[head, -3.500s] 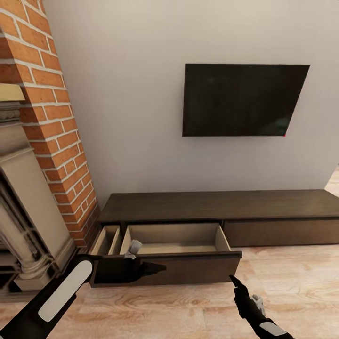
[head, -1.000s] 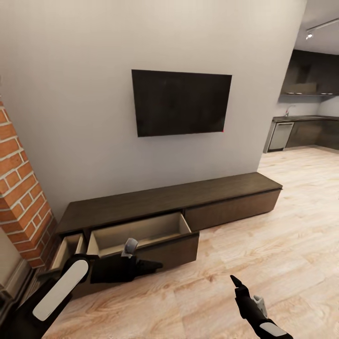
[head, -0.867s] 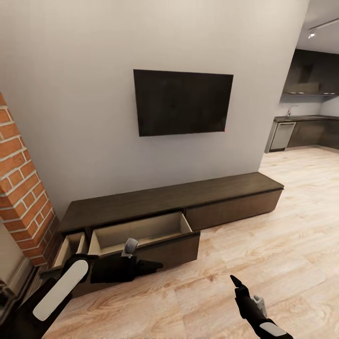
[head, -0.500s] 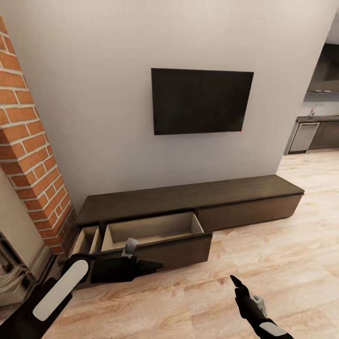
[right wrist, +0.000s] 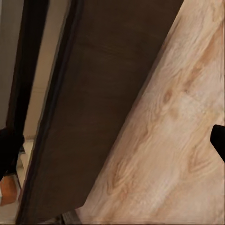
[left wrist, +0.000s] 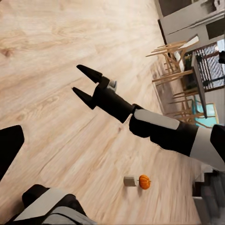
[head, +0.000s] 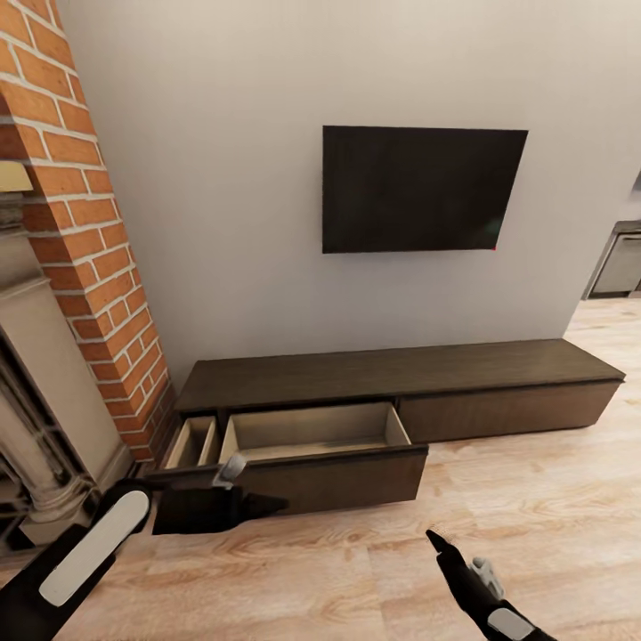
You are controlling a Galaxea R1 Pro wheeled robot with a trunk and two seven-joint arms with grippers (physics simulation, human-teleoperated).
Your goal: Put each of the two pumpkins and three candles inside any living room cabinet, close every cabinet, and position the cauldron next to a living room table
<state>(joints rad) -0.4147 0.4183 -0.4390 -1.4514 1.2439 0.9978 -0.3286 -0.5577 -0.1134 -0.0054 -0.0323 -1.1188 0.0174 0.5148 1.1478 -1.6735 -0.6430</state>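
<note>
**A:** Entry, containers. What do you have open at the cabinet (head: 401, 374)?

**B:** You have one drawer pulled out at its brick-column (head: 80, 223) end. It has a narrow compartment (head: 194, 442) nearest the bricks and a wide compartment (head: 312, 432) just beside it. The pale wood floor and walls of the wide one show bare. Only a strip of the narrow one's interior can be seen, so I cannot tell its contents. The drawer front toward the cabinet's other end sits flush.

**A:** Grippers?

**B:** Your left gripper (head: 276, 506) hangs just in front of the open drawer's dark front. I cannot tell whether its fingers are parted or together. Your right gripper (left wrist: 77, 79) is released, with its fingers spread and nothing between them. It is over the floor (head: 534, 499), farther out from the cabinet than the left.

**A:** Task item?

**B:** One pumpkin (left wrist: 144, 182) lies on the floor in the left wrist view, touching or just beside a short pale cylinder (left wrist: 130, 180). I cannot tell its position relative to the cabinet. It is in no drawer.
</note>
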